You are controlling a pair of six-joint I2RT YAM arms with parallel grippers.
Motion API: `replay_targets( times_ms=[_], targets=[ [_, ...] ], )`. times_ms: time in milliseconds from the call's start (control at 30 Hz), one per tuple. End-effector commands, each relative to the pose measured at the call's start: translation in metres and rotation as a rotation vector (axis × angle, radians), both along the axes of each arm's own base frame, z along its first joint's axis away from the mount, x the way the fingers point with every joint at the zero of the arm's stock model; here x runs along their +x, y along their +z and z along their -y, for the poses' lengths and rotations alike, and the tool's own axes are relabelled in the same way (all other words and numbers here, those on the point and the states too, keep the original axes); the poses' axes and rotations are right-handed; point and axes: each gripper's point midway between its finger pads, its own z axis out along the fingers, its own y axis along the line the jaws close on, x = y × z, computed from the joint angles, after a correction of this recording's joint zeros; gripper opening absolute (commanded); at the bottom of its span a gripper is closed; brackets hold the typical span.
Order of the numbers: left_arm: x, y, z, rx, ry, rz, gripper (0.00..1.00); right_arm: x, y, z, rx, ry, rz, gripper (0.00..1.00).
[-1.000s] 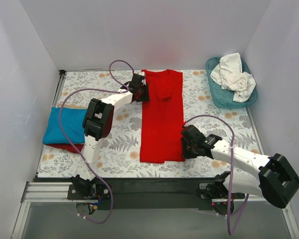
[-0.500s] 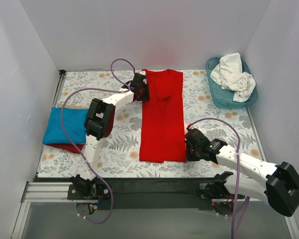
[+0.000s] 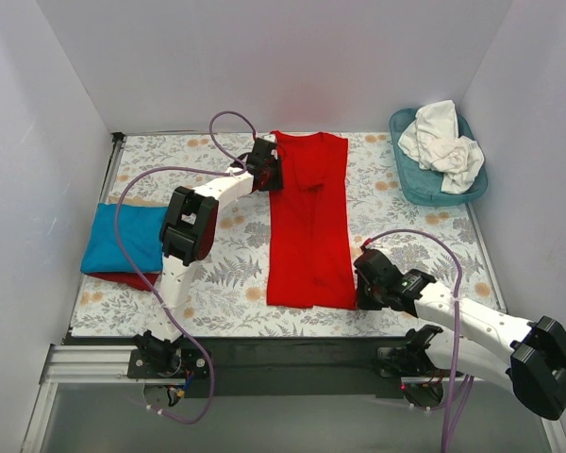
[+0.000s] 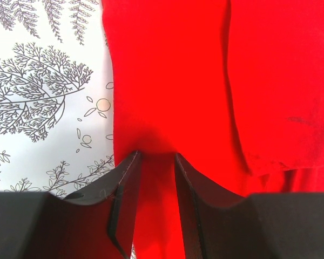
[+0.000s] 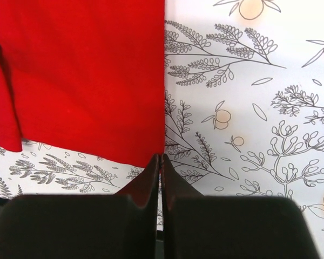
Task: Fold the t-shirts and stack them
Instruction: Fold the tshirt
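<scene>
Room: plain white walls (image 3: 264,57) boxing in a table covered by a white floral-print table cloth (image 3: 217,274).

Main item: the long bright red cloth t-shirt (image 3: 308,226) lies flat down the middle of the table. It's folded lengthwise into a narrow strip, collar end far from the arms and hem end near them.

Left gripper (image 4: 155,156): it's at the far left corner of the red strip, up by the collar. The jaws stand partly apart with red cloth lying beneath them, so it doesn't look like it's got hold of that shirt.

Right gripper (image 5: 161,157): low at the near right corner of the same shirt. The fingers are pressed tight together with no gap. The tips sit right on the corner's edge, but honestly I can't tell whether any cloth is caught in there.

Stack: at the left edge of the table there's a folded turquoise blue cloth t-shirt (image 3: 123,238) lying on top of another folded red t-shirt (image 3: 123,279), which only shows as a sliver along the near side.

Basket: a teal plastic basket (image 3: 410,184) sits in the far right corner with crumpled white cloth t-shirts (image 3: 443,142) heaped in it and spilling over the rim.
</scene>
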Motion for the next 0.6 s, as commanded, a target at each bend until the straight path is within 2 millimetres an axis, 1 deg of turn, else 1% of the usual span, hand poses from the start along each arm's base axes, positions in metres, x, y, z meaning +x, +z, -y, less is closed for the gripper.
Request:
replay_targets(
  times_ms=[0,100,167,200,267,300,367,400,433,467,500,533,567],
  targets=[
    [-0.007,-0.034,-0.025,0.087,0.042,-0.071,0.3,-0.015,-0.009,0.017,-0.051,-0.033,-0.046,0.01],
    [-0.008,-0.035,-0.026,0.084,0.043,-0.075,0.3,-0.015,-0.008,0.02,-0.055,-0.047,-0.038,0.02],
    [-0.008,-0.034,-0.026,0.079,0.041,-0.077,0.3,-0.014,-0.008,0.022,-0.055,-0.055,-0.034,0.06],
    [-0.007,-0.032,-0.026,0.074,0.037,-0.072,0.3,-0.015,-0.008,0.021,-0.052,-0.054,-0.034,0.1],
    [-0.008,-0.031,-0.024,0.067,0.032,-0.07,0.3,-0.012,-0.002,0.018,-0.044,-0.047,-0.024,0.15],
    [-0.009,-0.03,-0.022,0.056,0.021,-0.072,0.3,-0.009,0.001,0.018,-0.047,-0.042,-0.016,0.23],
    [-0.01,-0.027,-0.02,0.044,0.011,-0.071,0.3,-0.003,0.013,0.012,-0.031,-0.029,0.011,0.31],
    [-0.01,-0.025,-0.018,0.032,0.005,-0.066,0.3,0.001,0.018,0.01,-0.029,-0.026,0.027,0.39],
    [-0.01,-0.022,-0.017,0.025,0.0,-0.061,0.3,0.004,0.023,0.009,-0.028,-0.017,0.038,0.42],
    [-0.012,-0.022,-0.017,0.025,-0.003,-0.063,0.31,0.008,0.032,0.004,-0.015,-0.01,0.056,0.45],
    [-0.01,-0.016,-0.017,0.018,-0.003,-0.051,0.31,0.011,0.037,0.002,-0.009,-0.006,0.064,0.49],
    [-0.012,-0.016,-0.016,0.015,-0.005,-0.052,0.31,0.013,0.039,0.0,-0.013,0.01,0.068,0.5],
    [-0.012,-0.014,-0.015,0.01,-0.008,-0.049,0.31,0.018,0.049,-0.007,0.001,0.02,0.085,0.51]
  ],
)
